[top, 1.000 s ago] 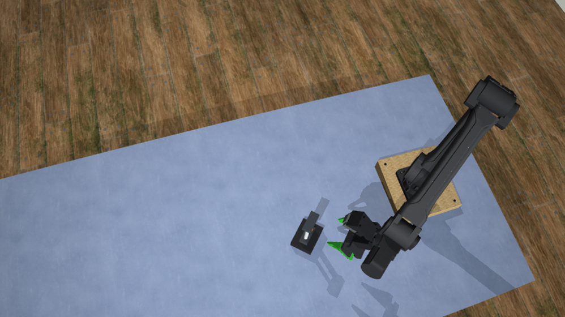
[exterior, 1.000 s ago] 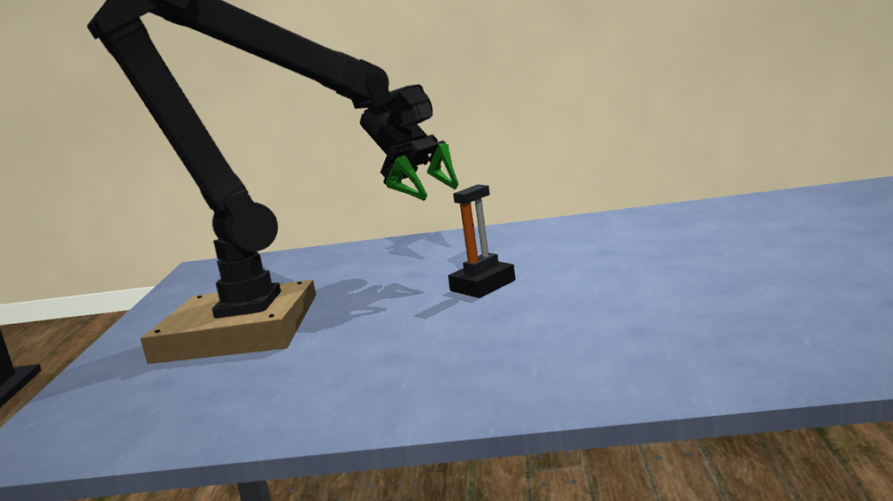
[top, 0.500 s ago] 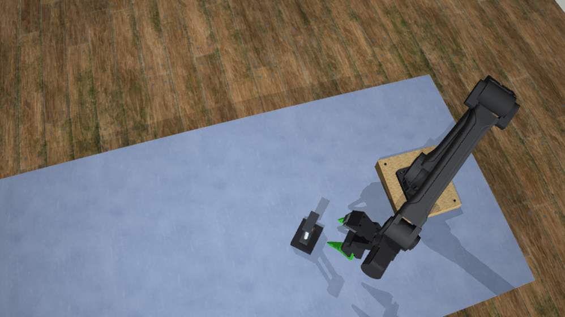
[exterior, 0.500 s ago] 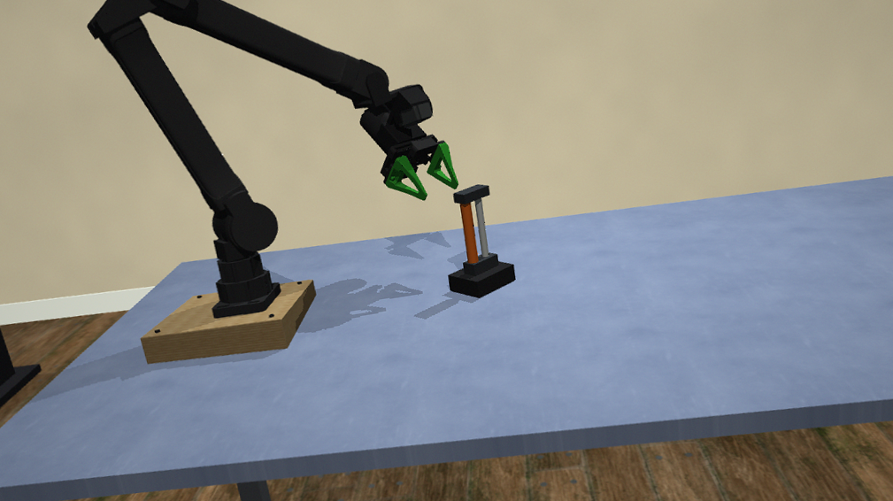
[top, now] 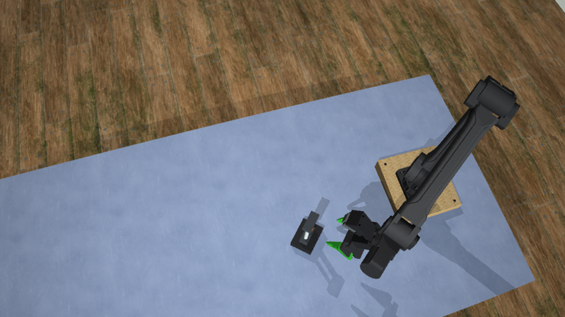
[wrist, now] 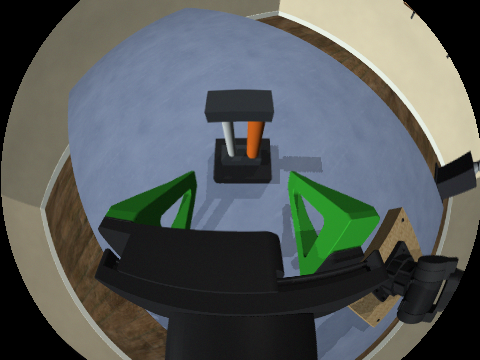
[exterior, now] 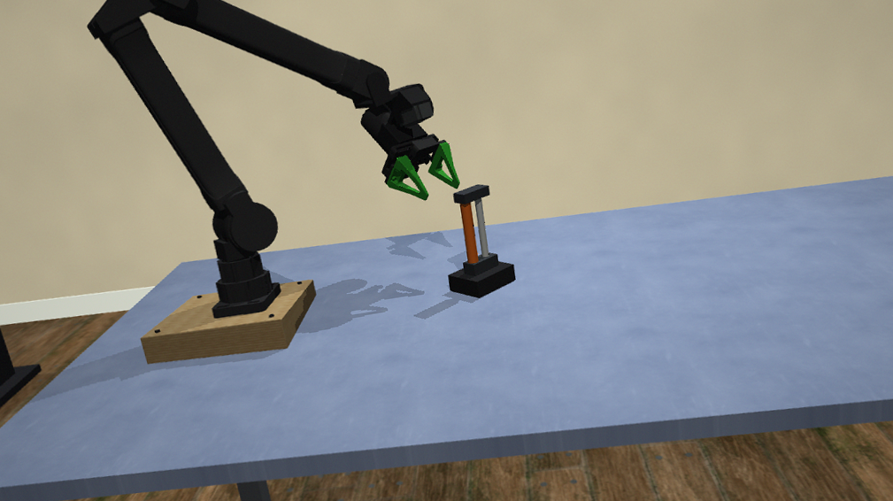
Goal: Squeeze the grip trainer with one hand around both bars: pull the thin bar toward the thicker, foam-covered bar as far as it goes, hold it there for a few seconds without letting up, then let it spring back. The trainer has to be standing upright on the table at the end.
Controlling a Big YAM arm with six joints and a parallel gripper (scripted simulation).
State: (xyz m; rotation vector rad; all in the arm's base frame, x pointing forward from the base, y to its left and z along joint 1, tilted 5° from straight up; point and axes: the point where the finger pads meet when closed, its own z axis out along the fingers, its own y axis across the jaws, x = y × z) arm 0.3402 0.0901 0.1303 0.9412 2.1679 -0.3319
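A black gripper with green triangular fingers hangs in the air, its jaws partly spread and holding nothing. Just beyond and below it, untouched, the grip trainer stands upright on a blue table. Its orange foam-covered bar and thin silver bar stand side by side between a black base and cap.
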